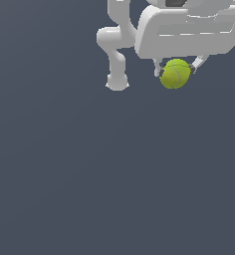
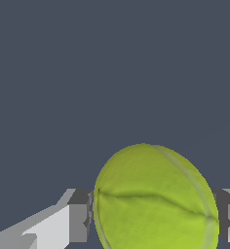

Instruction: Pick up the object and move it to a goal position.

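Note:
The object is a small yellow-green ball with faint curved seam lines, sitting near the top of the exterior view. My white gripper is over it, with one finger on each side of the ball. In the wrist view the ball fills the space between the two fingers, and both pads touch its sides. The gripper is shut on the ball. The broad white hand is just above the ball's upper edge in the exterior view.
The arm's white links and base stand at the exterior view's left of the ball. A plain dark grey floor stretches across everything else.

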Controlling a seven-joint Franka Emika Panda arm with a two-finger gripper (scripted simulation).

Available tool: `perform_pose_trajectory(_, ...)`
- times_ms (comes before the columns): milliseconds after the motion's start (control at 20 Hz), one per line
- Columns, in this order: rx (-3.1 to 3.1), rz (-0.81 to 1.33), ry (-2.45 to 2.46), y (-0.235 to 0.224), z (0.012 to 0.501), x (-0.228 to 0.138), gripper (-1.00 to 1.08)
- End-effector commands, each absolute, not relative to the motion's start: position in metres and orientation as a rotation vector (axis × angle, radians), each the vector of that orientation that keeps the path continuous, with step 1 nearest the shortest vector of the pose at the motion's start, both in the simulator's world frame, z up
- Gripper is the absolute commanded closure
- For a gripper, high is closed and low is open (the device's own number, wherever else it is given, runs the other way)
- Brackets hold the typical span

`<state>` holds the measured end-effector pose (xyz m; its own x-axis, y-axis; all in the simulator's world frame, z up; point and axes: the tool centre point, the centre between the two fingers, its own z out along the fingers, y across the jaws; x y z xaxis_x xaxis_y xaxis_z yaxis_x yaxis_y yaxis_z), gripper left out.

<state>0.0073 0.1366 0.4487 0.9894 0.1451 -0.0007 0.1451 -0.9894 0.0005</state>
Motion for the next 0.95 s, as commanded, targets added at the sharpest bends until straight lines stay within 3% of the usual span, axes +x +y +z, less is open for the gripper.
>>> perform_pose_trajectory(0,3.133,0.0,0.228,0.143,0.465,0.008,1.08)
perform_pose_trajectory(900,3.134,0.0,0.228,0.161,0.503,0.014,1.08)
